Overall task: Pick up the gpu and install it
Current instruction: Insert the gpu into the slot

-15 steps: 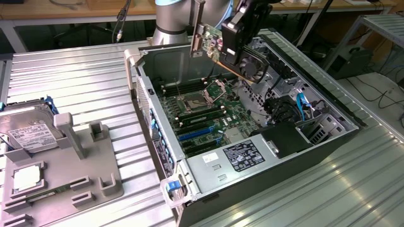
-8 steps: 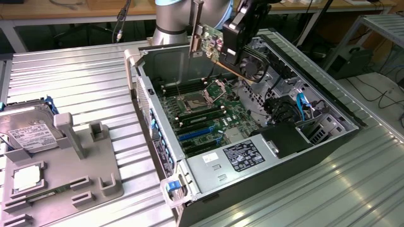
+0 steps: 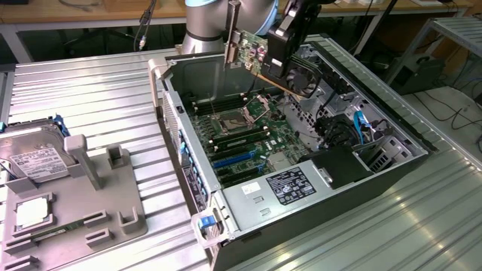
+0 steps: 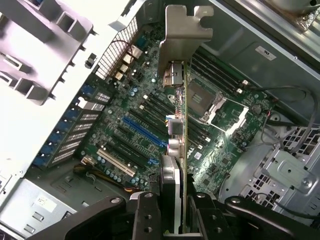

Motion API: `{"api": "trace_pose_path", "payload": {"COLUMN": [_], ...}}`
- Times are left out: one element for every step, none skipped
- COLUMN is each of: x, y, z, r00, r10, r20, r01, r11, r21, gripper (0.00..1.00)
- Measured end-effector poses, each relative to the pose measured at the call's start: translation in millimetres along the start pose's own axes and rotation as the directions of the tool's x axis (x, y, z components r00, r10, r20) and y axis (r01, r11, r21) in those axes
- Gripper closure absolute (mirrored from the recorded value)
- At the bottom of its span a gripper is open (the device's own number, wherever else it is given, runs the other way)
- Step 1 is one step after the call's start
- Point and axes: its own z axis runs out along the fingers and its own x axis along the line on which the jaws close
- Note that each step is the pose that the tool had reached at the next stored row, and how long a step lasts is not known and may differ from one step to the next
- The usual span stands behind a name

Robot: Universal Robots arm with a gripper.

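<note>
The gpu (image 3: 260,62) hangs in the air above the far end of the open computer case (image 3: 391,118), tilted, with its silver bracket toward the exterior view's left and its black fan facing right. My gripper (image 3: 280,56) is shut on the card's upper edge. In the wrist view the gpu (image 4: 181,130) is seen edge-on, its silver bracket (image 4: 182,32) pointing away from the camera, held between my two dark fingers (image 4: 147,215). Below it lies the green motherboard (image 4: 150,125) with a blue expansion slot (image 4: 145,132) and the empty processor socket (image 4: 202,97).
A grey parts tray (image 3: 113,220) on the exterior view's left holds a silver hard drive (image 3: 34,155) and a processor chip (image 3: 34,212). The case's power supply (image 3: 290,186) sits at the near end, with cables (image 3: 354,127) and a drive cage along the right wall.
</note>
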Motion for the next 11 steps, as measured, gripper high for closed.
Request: {"api": "trace_pose_path", "payload": {"x": [0.0, -0.1, -0.1, 0.0, 0.0, 0.0, 0.0, 0.1, 0.1, 0.1, 0.1], "y": [0.0, 0.0, 0.0, 0.0, -0.1, -0.1, -0.2, -0.2, -0.2, -0.2, -0.2], "z": [0.0, 0.0, 0.0, -0.1, 0.0, 0.0, 0.0, 0.0, 0.0, 0.0, 0.0], "r00": [1.0000, 1.0000, 0.9999, 0.9998, 0.9995, 0.9990, 0.9984, 0.9979, 0.9974, 0.9966, 0.9960], "r10": [-0.005, -0.010, -0.016, -0.021, -0.032, -0.045, -0.057, -0.064, -0.072, -0.082, -0.089], "r20": [-0.0003, -0.0004, -0.0007, -0.0010, -0.0013, -0.0019, -0.0023, -0.0026, -0.0029, -0.0033, -0.0036], "r01": [0.005, 0.010, 0.016, 0.021, 0.032, 0.045, 0.057, 0.064, 0.072, 0.082, 0.089], "r11": [1.0000, 1.0000, 0.9999, 0.9998, 0.9995, 0.9990, 0.9984, 0.9979, 0.9974, 0.9966, 0.9960], "r21": [-0.0001, -0.0002, -0.0003, -0.0004, -0.0007, -0.0010, -0.0013, -0.0015, -0.0017, -0.0019, -0.0020], "gripper": [0.72, 0.72, 0.72, 0.72, 0.72, 0.72, 0.72, 0.72, 0.72, 0.72, 0.72]}}
